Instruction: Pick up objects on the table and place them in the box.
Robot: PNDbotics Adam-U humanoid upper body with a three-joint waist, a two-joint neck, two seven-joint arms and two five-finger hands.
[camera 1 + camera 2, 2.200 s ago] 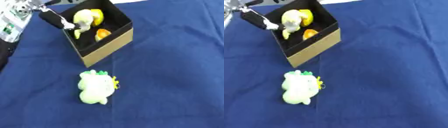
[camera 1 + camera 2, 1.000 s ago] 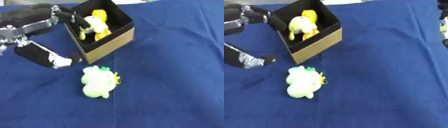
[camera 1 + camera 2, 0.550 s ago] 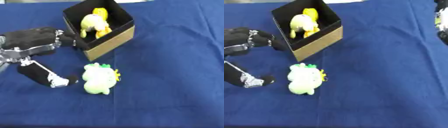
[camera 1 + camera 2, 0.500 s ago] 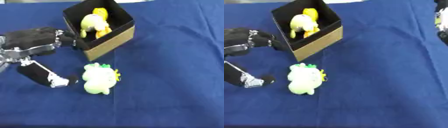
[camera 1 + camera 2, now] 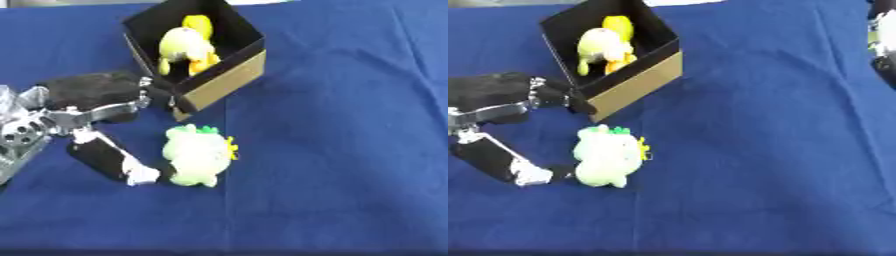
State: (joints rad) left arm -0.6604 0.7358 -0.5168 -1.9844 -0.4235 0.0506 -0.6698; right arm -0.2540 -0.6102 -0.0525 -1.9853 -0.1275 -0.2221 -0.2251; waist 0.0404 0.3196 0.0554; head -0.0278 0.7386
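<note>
Near the desk's [image 5: 350,150] left edge, the left hand [image 5: 96,107], fingers apart, touches the green plush toy [image 5: 199,156] beside the box [image 5: 194,50] holding yellow and orange toys; no writing is readable.

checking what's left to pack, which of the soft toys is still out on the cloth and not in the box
The pale green plush toy, lying on the blue cloth beside the left hand. The yellow and orange toys already sit inside the box.

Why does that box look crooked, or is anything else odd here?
The black-lined cardboard box sits turned at an angle on the blue cloth, yellow plush toys piled inside. A pale green plush toy lies beside the left hand. Nothing looks spilled or damaged.
</note>
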